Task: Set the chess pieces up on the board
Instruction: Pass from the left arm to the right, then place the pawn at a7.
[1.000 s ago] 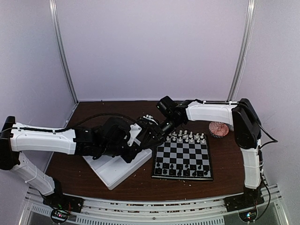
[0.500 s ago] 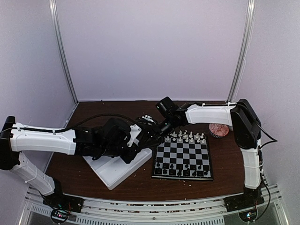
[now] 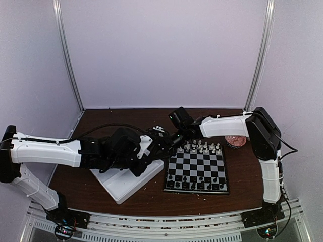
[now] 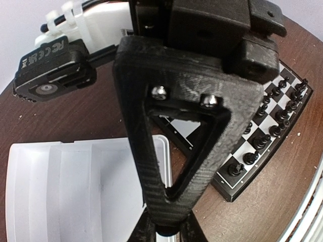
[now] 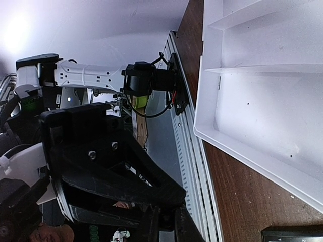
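Observation:
The board (image 3: 198,164) lies right of centre, with black chess pieces (image 3: 195,184) along its near rows and white ones (image 3: 202,147) along the far rows. Above the gap between tray and board my left gripper (image 3: 160,143) and right gripper (image 3: 174,140) meet tip to tip. In the left wrist view my left gripper (image 4: 166,233) is shut on a small black chess piece, over the tray rim (image 4: 164,151), with board pieces (image 4: 252,157) to the right. In the right wrist view my right gripper (image 5: 166,228) has its jaws nearly together around something small and dark.
A white three-compartment tray (image 3: 123,184) sits left of the board, under my left arm; its bare floor (image 5: 262,91) shows at the upper right of the right wrist view. A pink round thing (image 3: 235,139) lies at the board's far right. Brown table surrounds both.
My right gripper has hardly moved from the left gripper's tips. The left arm has hardly moved.

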Robot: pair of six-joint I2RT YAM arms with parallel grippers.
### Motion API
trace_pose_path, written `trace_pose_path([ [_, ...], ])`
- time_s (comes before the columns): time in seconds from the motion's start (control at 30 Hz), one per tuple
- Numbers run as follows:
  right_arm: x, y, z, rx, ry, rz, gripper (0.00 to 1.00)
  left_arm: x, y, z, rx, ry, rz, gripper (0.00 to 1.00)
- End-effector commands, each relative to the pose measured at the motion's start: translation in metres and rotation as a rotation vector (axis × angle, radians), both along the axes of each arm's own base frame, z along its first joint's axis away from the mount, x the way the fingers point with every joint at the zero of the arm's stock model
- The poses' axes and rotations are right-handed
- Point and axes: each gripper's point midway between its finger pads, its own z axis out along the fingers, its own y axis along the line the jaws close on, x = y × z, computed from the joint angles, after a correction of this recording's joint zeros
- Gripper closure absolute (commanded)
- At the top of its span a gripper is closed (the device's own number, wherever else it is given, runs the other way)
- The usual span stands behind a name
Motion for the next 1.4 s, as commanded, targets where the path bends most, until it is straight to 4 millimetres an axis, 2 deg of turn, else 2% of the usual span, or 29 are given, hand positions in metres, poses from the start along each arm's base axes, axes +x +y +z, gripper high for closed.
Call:
trace_pose_path([
  [0.0,-0.009,0.003,0.017,0.048,-0.028,0.026,0.9,0.009,-0.005,0.018,-0.062,-0.067,0.028,0.88],
  [0.17,-0.004,0.003,0.017,0.043,-0.058,0.009,0.93,0.012,0.002,0.007,-0.035,-0.058,0.07,0.77],
  [0.3,0.007,-0.004,0.013,0.003,-0.125,-0.013,0.94,0.011,0.01,-0.004,-0.009,-0.046,0.093,0.66],
  [0.47,0.026,-0.02,0.01,-0.092,-0.366,0.014,0.94,-0.001,0.026,-0.004,-0.026,-0.035,0.077,0.6],
  [0.57,0.033,-0.031,0.007,-0.149,-0.466,0.025,0.94,-0.003,0.042,0.006,-0.092,-0.078,0.102,0.54],
  [0.7,0.038,-0.05,0.003,-0.207,-0.551,0.033,0.94,0.008,0.064,0.024,-0.157,-0.171,0.208,0.37],
  [0.83,0.045,-0.084,0.008,-0.274,-0.668,0.01,0.94,0.024,0.074,0.032,-0.174,-0.206,0.285,0.33],
  [0.97,0.053,-0.134,0.014,-0.369,-0.801,-0.033,0.94,0.036,0.07,0.034,-0.187,-0.211,0.312,0.33],
  [1.13,0.037,-0.201,0.008,-0.502,-0.919,-0.053,0.94,0.057,0.059,0.039,-0.222,-0.198,0.33,0.33],
  [1.27,0.019,-0.249,-0.009,-0.62,-1.013,-0.041,0.94,0.071,0.052,0.043,-0.228,-0.194,0.346,0.33],
  [1.37,0.006,-0.277,-0.023,-0.691,-1.071,-0.03,0.94,0.078,0.047,0.046,-0.236,-0.195,0.339,0.34],
])
